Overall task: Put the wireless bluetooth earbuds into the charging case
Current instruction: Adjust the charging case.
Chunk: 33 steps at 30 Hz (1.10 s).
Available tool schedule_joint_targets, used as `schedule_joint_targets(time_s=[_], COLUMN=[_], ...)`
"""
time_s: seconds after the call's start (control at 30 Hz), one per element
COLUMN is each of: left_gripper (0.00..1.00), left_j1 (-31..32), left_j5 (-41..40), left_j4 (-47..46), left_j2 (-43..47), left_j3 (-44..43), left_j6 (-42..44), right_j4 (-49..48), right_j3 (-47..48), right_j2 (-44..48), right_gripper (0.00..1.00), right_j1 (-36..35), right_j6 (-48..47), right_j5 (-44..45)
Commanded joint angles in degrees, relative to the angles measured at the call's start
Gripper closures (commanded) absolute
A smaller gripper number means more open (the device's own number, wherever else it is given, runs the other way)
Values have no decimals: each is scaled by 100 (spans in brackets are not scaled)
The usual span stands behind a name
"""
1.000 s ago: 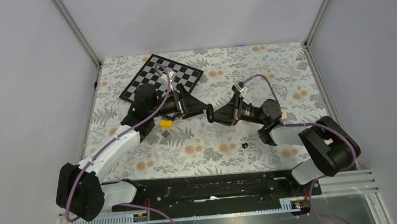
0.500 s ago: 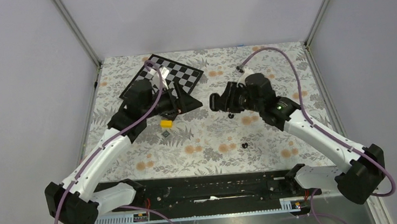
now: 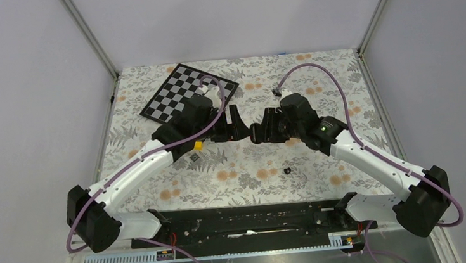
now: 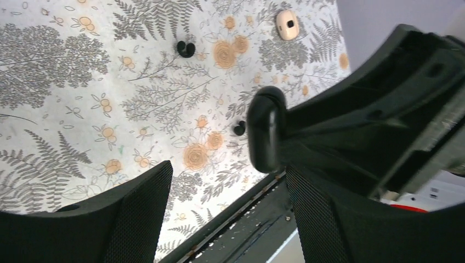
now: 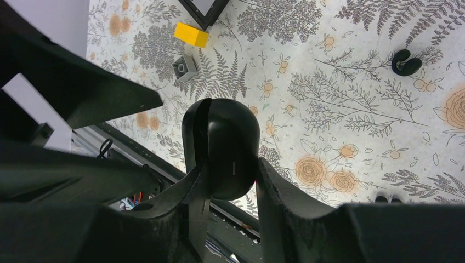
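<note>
My right gripper (image 3: 258, 133) is shut on the black rounded charging case (image 5: 222, 147) and holds it above the middle of the table. A seam runs down the case's side. My left gripper (image 3: 235, 127) is open and empty. Its fingertips are right next to the case (image 4: 267, 129), which sits just off its right finger (image 4: 329, 219). A tiny black earbud (image 3: 286, 170) lies on the cloth in front, and it also shows in the left wrist view (image 4: 239, 127). A pale beige earbud (image 4: 287, 23) lies farther off. A second small black curled piece (image 5: 406, 62) lies under the right arm.
A yellow block (image 3: 198, 145) and a small grey brick (image 5: 185, 67) lie under the left arm. A checkerboard (image 3: 179, 93) lies at the back left. The black rail (image 3: 251, 219) runs along the table's near edge.
My left gripper has turned and come lower beside the right gripper. My right gripper, with the case, has shifted slightly to the right and lower. The two now almost touch.
</note>
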<state>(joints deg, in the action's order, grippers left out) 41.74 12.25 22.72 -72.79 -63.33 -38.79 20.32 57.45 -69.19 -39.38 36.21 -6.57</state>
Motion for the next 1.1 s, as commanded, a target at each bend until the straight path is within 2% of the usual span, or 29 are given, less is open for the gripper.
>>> schedule_joint_targets(time_s=[0.0, 0.17, 0.5, 0.8, 1.07], left_gripper=[22, 22, 23, 25, 25], left_j1=[10, 8, 8, -39, -219], left_j5=[-351, 248, 317, -466, -234], left_j4=[-14, -532, -422, 191, 283], left_j2=[-183, -280, -466, -299, -18], left_j3=[-404, -307, -322, -428, -398], left_j6=[349, 212, 273, 579, 656], right_j4=[-117, -167, -262, -257, -262], right_j3=[91, 57, 25, -108, -49], right_j2=[249, 289, 357, 504, 577], right_gripper=[100, 100, 100, 100, 100], right_j1=[-20, -20, -25, -25, -25], right_j6=[-88, -134, -99, -66, -53], right_j5=[-9, -16, -118, -40, -11])
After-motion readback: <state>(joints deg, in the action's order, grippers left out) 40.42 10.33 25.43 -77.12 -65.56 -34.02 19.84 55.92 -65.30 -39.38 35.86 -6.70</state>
